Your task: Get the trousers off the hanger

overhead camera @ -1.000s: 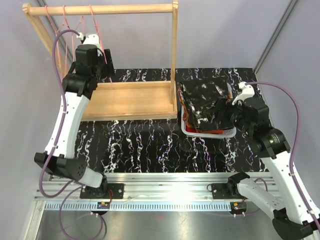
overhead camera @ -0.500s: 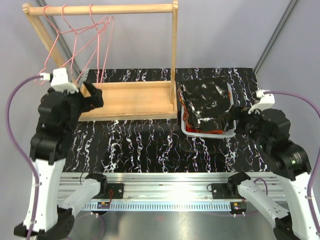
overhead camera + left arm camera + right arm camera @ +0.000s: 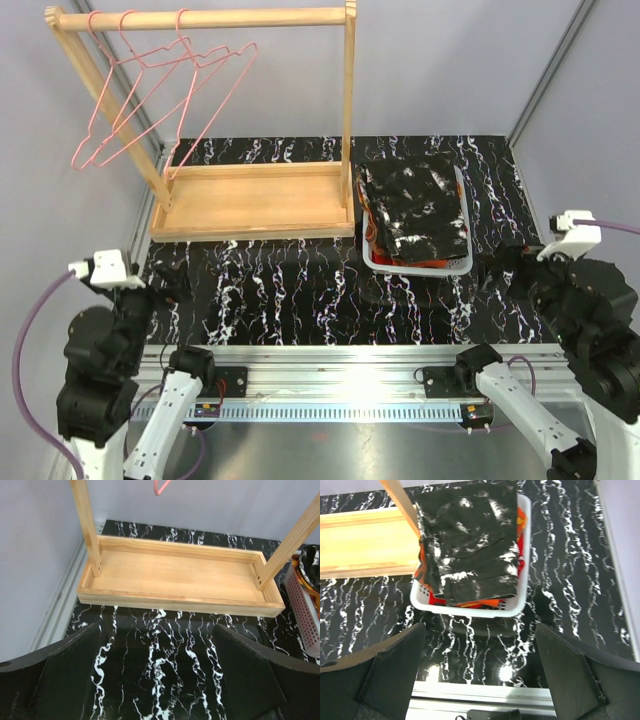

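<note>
The black trousers with white splashes (image 3: 415, 205) lie on top of a pile in a white basket (image 3: 418, 266). In the right wrist view the black pair (image 3: 470, 545) covers the orange-brown patterned pair (image 3: 522, 519) and the red pair (image 3: 437, 600), which show only at the edges. Three pink wire hangers (image 3: 160, 90) hang bare on the wooden rack's rail (image 3: 220, 18). My left gripper (image 3: 168, 282) is open and empty, high over the table in front of the rack (image 3: 160, 680). My right gripper (image 3: 503, 266) is open and empty, near the basket's front right (image 3: 480, 675).
The rack's wooden base tray (image 3: 255, 200) sits at the back left, with upright posts (image 3: 348, 110). It fills the left wrist view (image 3: 175, 575), where one hanger tip (image 3: 160, 486) shows at the top. Grey walls close in behind and at the sides.
Both arms have pulled back toward the near edge. The left gripper came back from the hangers to above the table front. The hangers have swung out to the left.
</note>
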`<state>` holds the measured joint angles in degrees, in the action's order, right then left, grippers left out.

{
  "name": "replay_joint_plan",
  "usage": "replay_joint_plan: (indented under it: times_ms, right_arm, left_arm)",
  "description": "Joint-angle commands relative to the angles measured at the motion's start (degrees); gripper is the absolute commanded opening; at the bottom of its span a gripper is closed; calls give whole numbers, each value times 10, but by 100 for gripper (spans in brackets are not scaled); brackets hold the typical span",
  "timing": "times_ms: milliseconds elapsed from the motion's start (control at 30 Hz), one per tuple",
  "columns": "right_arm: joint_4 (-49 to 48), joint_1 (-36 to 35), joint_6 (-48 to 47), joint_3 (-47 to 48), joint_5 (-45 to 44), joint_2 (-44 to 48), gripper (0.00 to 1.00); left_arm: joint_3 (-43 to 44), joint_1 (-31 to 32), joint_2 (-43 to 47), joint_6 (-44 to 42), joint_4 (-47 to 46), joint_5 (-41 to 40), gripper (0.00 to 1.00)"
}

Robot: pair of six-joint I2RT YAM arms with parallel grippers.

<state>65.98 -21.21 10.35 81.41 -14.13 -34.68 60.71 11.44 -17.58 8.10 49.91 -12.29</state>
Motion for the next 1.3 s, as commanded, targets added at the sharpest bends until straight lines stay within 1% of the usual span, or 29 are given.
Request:
replay_joint_plan:
  times_ms: [0, 67, 167, 333, 467, 600, 867, 1267]
  right_arm:
    - [35, 1, -21, 16, -41, 17, 99]
    - [39, 1, -20, 11, -45, 31, 99]
    - [37, 2, -16, -1, -49, 44, 99]
    - [36, 1, -6, -24, -92, 51, 100]
    - [11, 1, -8, -45, -83, 67, 99]
    - [-1, 1, -6, -68, -98, 71, 99]
    - [-57, 1, -2, -104, -67, 92, 99]
    - [-72, 2, 3, -115, -58, 90, 99]
  left_arm:
    - [-41, -1, 61, -36, -7, -13, 99]
    - [-58, -1, 82, -37, -12, -17, 99]
    - [-56, -1, 95, -33, -8, -12, 99]
    - [-55, -1, 83, -17, -3, 16, 99]
    - [-54, -1, 84, -14, -1, 16, 99]
    - [-54, 0, 85, -12, -2, 17, 99]
    - [-55, -1, 84, -9, -2, 21, 99]
    - [-55, -1, 81, -11, -2, 25, 99]
